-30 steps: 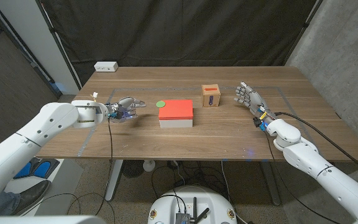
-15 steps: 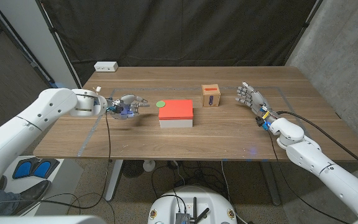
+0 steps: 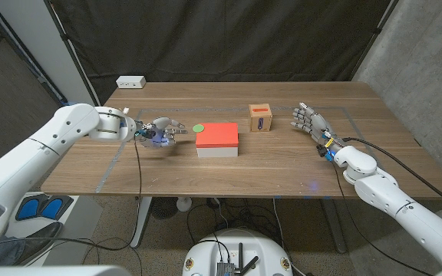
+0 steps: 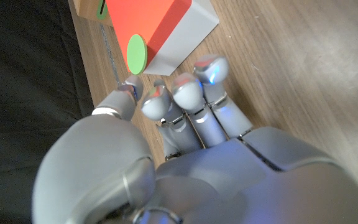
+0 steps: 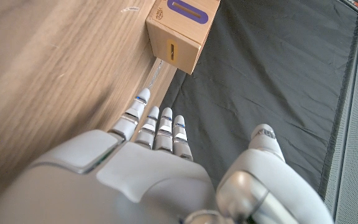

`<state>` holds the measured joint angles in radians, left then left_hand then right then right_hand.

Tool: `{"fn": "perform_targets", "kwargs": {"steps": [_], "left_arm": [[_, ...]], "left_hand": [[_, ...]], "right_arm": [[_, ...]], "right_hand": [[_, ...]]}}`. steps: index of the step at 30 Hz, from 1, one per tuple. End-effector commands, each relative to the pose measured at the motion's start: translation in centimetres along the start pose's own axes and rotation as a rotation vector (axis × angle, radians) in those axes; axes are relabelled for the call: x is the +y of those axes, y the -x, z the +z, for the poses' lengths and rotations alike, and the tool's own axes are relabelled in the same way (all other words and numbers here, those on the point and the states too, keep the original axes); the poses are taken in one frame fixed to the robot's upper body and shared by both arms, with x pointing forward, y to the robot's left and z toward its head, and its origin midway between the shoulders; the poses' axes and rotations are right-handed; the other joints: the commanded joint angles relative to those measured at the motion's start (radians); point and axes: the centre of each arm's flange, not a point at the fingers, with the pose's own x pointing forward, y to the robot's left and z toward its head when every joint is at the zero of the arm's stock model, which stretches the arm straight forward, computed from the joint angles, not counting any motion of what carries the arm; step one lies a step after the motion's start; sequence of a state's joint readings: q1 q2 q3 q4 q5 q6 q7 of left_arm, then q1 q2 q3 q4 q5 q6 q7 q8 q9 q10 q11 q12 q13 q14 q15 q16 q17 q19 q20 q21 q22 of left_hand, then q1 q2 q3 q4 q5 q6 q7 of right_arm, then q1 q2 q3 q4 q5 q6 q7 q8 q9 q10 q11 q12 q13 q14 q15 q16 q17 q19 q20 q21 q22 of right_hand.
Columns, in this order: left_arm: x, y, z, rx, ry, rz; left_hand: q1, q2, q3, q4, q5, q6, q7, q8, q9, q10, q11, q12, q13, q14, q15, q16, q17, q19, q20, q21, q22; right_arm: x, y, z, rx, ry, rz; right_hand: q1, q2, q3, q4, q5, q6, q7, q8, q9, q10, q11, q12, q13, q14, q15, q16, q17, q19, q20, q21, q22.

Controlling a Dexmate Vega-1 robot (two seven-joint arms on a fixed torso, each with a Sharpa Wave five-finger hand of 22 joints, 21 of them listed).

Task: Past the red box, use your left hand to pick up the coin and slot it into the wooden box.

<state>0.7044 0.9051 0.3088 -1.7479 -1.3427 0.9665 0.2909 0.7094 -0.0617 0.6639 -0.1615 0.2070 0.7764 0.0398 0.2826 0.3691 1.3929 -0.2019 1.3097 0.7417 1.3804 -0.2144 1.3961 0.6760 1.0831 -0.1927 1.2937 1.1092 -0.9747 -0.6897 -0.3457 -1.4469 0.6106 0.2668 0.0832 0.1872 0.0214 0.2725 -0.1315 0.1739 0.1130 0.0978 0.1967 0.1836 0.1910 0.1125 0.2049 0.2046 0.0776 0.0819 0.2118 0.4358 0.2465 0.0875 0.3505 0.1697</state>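
Coin (image 3: pixel 199 128): green disc, flat on the wooden table (image 3: pixel 282 172), just beside the far left corner of the red box (image 3: pixel 217 136); in the left wrist view the coin (image 4: pixel 135 53) lies against the box's red edge.

Left hand (image 3: pixel 162 132): over the table near the coin, fingers (image 4: pixel 186 93) reaching toward it, loosely together, thumb apart. Holds nothing. Fingertips short of the coin, not touching it. The hand does not touch the table.

Red box: red top, white sides, mid-table, between the two hands.

Wooden box (image 3: pixel 261 118): beyond and to the right of the red box, apart from it. Purple panel with a slot on the near side; the right wrist view shows another slot on a side face of the wooden box (image 5: pixel 182 28).

Right hand (image 3: pixel 311 119): near the wooden box on its right, not touching. Fingers straight and close together, thumb out to the side, holding nothing.

White block (image 3: pixel 130 81): far left edge of the table.
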Motion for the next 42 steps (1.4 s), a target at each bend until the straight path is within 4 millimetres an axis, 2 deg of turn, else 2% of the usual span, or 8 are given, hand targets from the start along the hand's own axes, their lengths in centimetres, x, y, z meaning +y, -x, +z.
{"fn": "perform_targets", "kwargs": {"steps": [1,10,29,37,42], "left_arm": [[-0.7,-0.8,-0.1,0.036,0.001,0.021],[-2.1,-1.5,0.2,0.022,-0.009,0.019],[-3.3,-1.5,0.8,0.004,-0.012,0.046],[-3.4,-1.2,0.3,-0.005,0.01,0.059],[-3.3,-1.1,-0.1,-0.011,0.023,0.06]], "left_hand": [[-0.014,-0.002,0.011,0.0,-0.003,-0.001,-0.002,-0.003,0.005,0.004,-0.004,0.005,0.008,0.001,0.0,0.008,0.005,0.007,-0.019,-0.003,0.009],[-0.021,-0.01,0.021,-0.006,-0.006,0.003,-0.004,-0.01,0.002,-0.004,-0.004,-0.002,-0.005,0.0,0.0,0.008,0.003,0.009,-0.019,-0.008,0.011],[-0.017,-0.009,0.025,-0.006,-0.008,0.026,-0.004,-0.012,0.006,-0.001,-0.004,0.001,-0.011,-0.004,0.0,0.001,-0.007,0.007,-0.019,-0.013,-0.009],[-0.02,0.001,0.029,-0.003,-0.008,0.044,-0.005,-0.011,0.008,-0.007,-0.004,-0.001,-0.015,0.001,0.0,0.005,-0.004,0.011,-0.019,-0.008,-0.009],[-0.016,0.029,0.046,-0.002,-0.004,0.069,-0.004,-0.008,0.012,-0.008,-0.004,0.001,-0.016,-0.001,-0.001,0.001,-0.01,0.005,-0.019,-0.011,-0.009]], "right_arm": [[-0.4,0.7,-0.7,0.018,0.001,-0.002],[-0.8,1.1,-0.6,0.02,0.003,-0.004],[-1.3,1.6,-1.3,0.024,-0.014,-0.004],[-1.3,1.9,-1.5,0.025,-0.019,-0.007],[-1.3,2.0,-1.5,0.028,-0.012,-0.003]], "right_hand": [[0.004,0.014,0.001,-0.007,0.001,0.009,-0.003,0.005,0.004,0.011,-0.002,0.003,-0.001,0.009,0.003,0.008,0.003,0.012,0.0,-0.007,0.004],[0.003,0.015,0.002,-0.007,0.001,0.011,-0.004,0.005,0.004,0.012,-0.001,0.003,-0.001,0.01,0.003,0.009,0.001,0.013,0.001,-0.012,0.005],[0.002,0.015,0.002,-0.009,0.001,0.013,-0.006,0.004,0.005,0.022,0.002,0.005,-0.002,0.013,0.007,0.01,-0.003,0.016,0.003,-0.024,0.005],[0.002,0.016,0.002,-0.009,0.001,0.013,-0.006,0.004,0.005,0.025,0.005,0.006,-0.001,0.014,0.007,0.01,-0.004,0.019,0.005,-0.027,0.005],[0.001,0.016,0.001,-0.009,0.001,0.015,-0.007,0.004,0.005,0.026,0.004,0.006,-0.001,0.013,0.006,0.01,-0.005,0.02,0.007,-0.029,0.005]]}}
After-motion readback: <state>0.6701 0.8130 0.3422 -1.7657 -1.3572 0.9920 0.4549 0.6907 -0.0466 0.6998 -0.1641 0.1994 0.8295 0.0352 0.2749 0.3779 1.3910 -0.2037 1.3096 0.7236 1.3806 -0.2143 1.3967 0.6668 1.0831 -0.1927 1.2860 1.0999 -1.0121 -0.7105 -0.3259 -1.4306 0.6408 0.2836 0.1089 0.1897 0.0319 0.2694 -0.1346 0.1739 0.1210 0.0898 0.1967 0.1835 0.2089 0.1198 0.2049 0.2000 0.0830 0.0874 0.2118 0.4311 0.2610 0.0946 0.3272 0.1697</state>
